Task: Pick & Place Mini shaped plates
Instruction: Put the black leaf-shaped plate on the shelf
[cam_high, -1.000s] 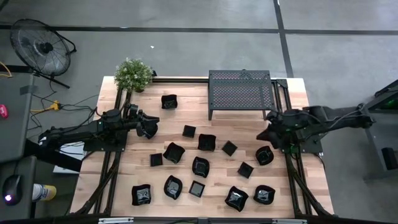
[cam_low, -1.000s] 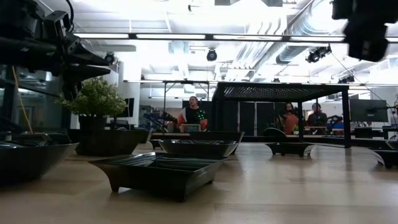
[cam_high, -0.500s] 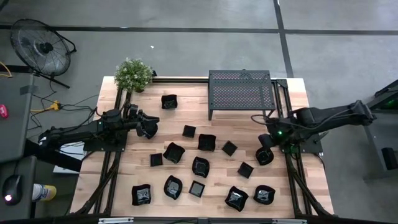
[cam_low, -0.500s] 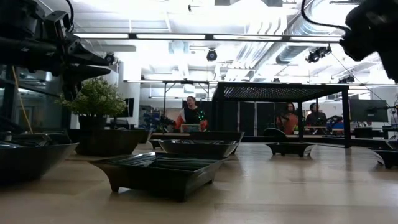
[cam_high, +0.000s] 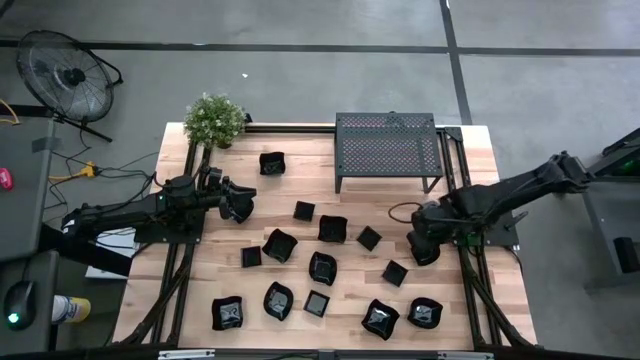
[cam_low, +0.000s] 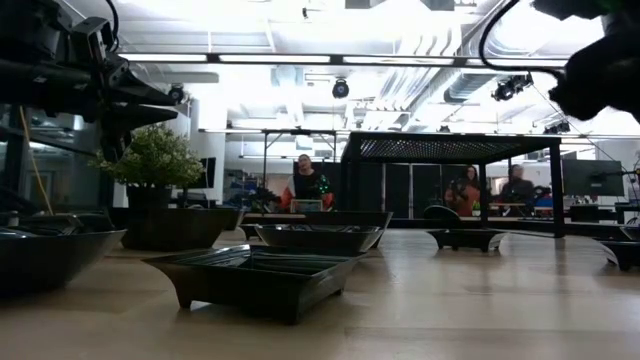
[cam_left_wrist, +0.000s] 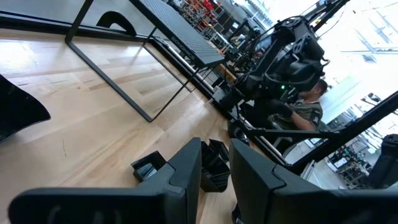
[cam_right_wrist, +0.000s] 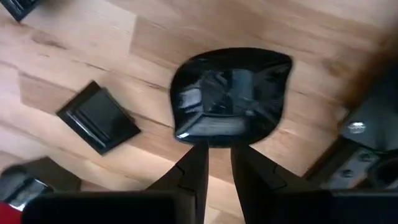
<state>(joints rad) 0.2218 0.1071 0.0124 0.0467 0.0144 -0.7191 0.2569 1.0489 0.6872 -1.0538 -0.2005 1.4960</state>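
Claw fingers on the right claw stand narrowly apart, tips right at the rim of a rounded mini plate; whether they touch it cannot be told. The plate lies empty on the worktop near its right edge. The left claw, equally narrow, hovers empty at the left. No writing is readable.

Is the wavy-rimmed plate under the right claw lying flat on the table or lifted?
Flat on the table: the wavy-rimmed plate rests on the wood, ahead of the right claw, whose fingers hold nothing.
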